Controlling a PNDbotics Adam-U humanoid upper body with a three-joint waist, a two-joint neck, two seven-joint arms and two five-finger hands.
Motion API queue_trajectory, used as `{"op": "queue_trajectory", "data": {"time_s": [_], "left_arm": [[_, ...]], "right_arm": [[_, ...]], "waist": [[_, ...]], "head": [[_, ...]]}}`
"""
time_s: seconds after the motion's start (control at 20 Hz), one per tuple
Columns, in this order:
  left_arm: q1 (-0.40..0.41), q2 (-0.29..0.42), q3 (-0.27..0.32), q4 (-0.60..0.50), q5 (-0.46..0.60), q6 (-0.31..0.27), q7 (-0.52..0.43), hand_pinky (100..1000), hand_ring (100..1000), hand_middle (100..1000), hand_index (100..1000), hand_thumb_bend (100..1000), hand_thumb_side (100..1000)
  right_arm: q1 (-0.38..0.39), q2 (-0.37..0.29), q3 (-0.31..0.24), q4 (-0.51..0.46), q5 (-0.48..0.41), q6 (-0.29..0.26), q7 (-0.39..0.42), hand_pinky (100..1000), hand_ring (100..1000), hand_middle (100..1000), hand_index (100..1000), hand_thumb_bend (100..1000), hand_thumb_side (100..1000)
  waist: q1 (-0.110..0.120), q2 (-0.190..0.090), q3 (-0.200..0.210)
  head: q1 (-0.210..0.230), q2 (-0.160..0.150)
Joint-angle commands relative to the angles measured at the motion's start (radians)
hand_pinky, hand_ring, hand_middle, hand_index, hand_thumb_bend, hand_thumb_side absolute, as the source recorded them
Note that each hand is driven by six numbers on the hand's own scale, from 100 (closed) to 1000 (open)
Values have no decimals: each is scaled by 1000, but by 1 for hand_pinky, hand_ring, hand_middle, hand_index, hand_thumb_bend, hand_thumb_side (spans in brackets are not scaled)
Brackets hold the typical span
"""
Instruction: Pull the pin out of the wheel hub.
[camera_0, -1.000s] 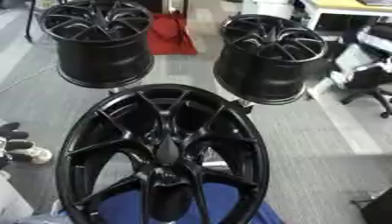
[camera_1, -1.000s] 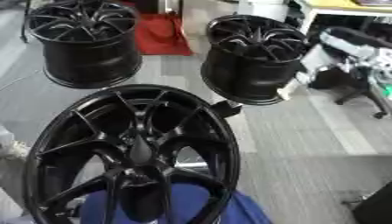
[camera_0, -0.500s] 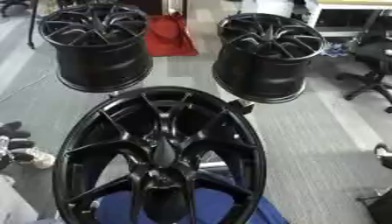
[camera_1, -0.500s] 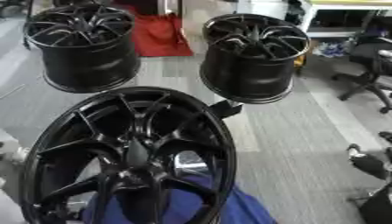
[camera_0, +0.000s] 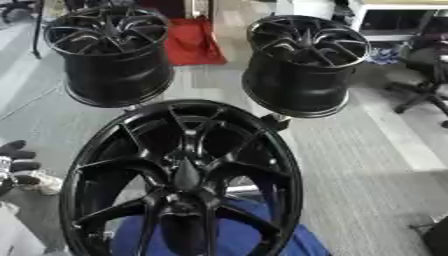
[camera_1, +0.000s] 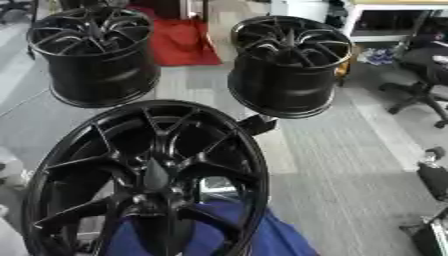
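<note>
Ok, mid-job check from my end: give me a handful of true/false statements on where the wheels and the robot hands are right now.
1. Three black wheels are in view. True: the near wheel hub and two far wheels, the far left wheel and the far right wheel.
2. A robot hand is gripping the near wheel hub's centre. False: nothing touches it.
3. The left robot hand shows at the left edge. True: it is apart from the wheel.
4. The red mat lies under the near wheel. False: it lies far back between the two far wheels; blue cloth is under the near one.
</note>
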Motion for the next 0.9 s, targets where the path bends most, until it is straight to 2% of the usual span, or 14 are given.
{"op": "queue_trajectory", "data": {"time_s": [0.05, 0.35, 0.9], "left_arm": [[-2, 7, 13, 9, -9, 1, 10, 564, 649, 638, 809, 100, 774], [11, 15, 22, 48, -17, -3, 19, 563, 648, 637, 808, 100, 779], [19, 16, 26, 83, -13, -10, 19, 564, 648, 637, 807, 100, 783]], "right_arm": [[-13, -10, 15, -8, -67, -41, -48, 630, 738, 809, 870, 100, 396], [-14, 13, 41, 52, -173, -110, -88, 616, 714, 786, 858, 100, 398], [-25, 31, 73, 108, -227, -159, -75, 610, 702, 775, 858, 100, 383]], "waist": [[1, -5, 2], [2, -4, 3], [6, -5, 2]], "head": [[0, -3], [4, -10], [3, -14]]}}
